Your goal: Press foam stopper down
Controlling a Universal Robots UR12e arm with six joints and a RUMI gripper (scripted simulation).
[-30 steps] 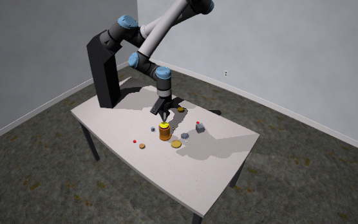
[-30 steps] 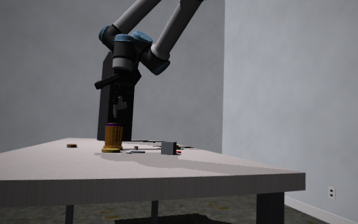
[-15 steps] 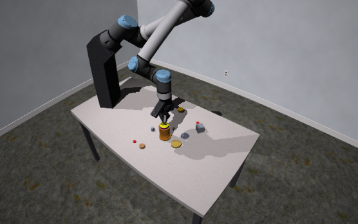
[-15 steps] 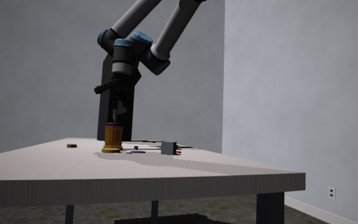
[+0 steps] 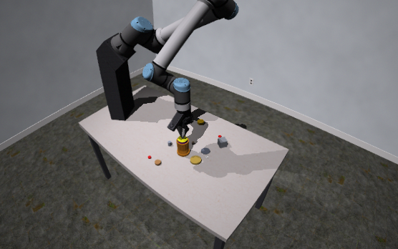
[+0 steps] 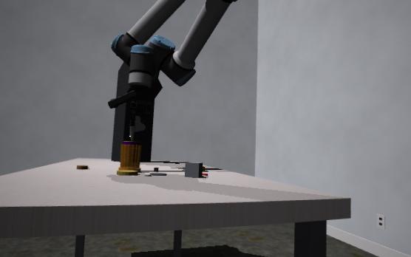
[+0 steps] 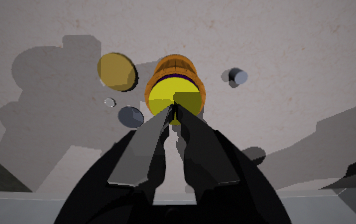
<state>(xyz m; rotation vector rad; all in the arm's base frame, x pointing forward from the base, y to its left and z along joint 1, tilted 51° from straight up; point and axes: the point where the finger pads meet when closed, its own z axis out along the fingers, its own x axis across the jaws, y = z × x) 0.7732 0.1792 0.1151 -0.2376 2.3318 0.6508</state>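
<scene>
Because the jaws are brought fully together with nothing between them, the gripper is used as a single blunt point for pushing, not for grasping. Its tip is set at the centre of the yellow foam stopper, presumably so that the load falls straight down and the jar is not tipped or slid. The jar is seen upright near the middle of the top view, on the table. A purple band is noted at the jar's mouth, just outside the stopper.

Around the jar, loose pieces are recorded: a gold disc just beside its base, a dark grey disc near it, a grey block farther toward the right of the frame, and a small tan disc to the lower left.

From the wrist view, centring of the tip on the stopper is confirmed; depth is not. From the exterior view, the tip is seen level with the jar's mouth, and the stopper's yellow top cannot be made out there.
</scene>
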